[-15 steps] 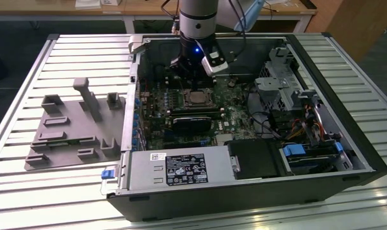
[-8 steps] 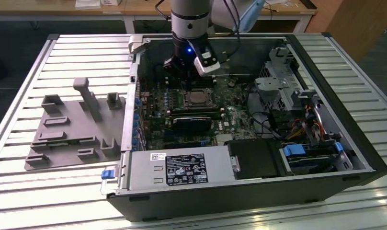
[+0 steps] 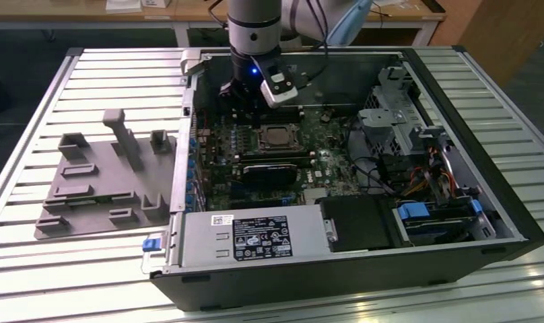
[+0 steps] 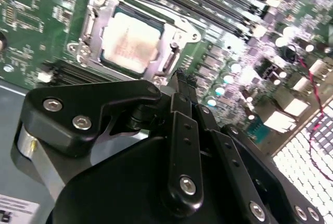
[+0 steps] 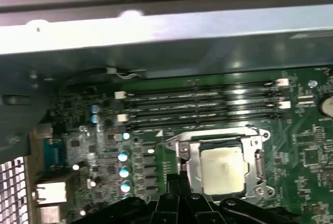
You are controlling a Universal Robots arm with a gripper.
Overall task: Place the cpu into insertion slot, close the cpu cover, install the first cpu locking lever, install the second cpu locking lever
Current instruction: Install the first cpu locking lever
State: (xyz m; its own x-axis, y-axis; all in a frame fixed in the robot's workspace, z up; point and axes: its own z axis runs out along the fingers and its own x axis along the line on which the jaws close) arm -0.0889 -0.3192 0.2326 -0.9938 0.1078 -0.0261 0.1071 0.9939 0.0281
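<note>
— Slatted metal counter (image 3: 38, 282) is seen; what is carried on it?
— An open computer case (image 3: 344, 282). Inside the case, the cpu (image 4: 130, 41) is seated in the insertion slot (image 4: 87, 26) and framed by the lowered cpu cover (image 4: 179, 34).
— And the gripper (image 4: 179, 81)?
— It is held inside the case, just beside the cover's edge. The fingers (image 4: 182, 109) are pressed together and nothing is pinched.
</note>
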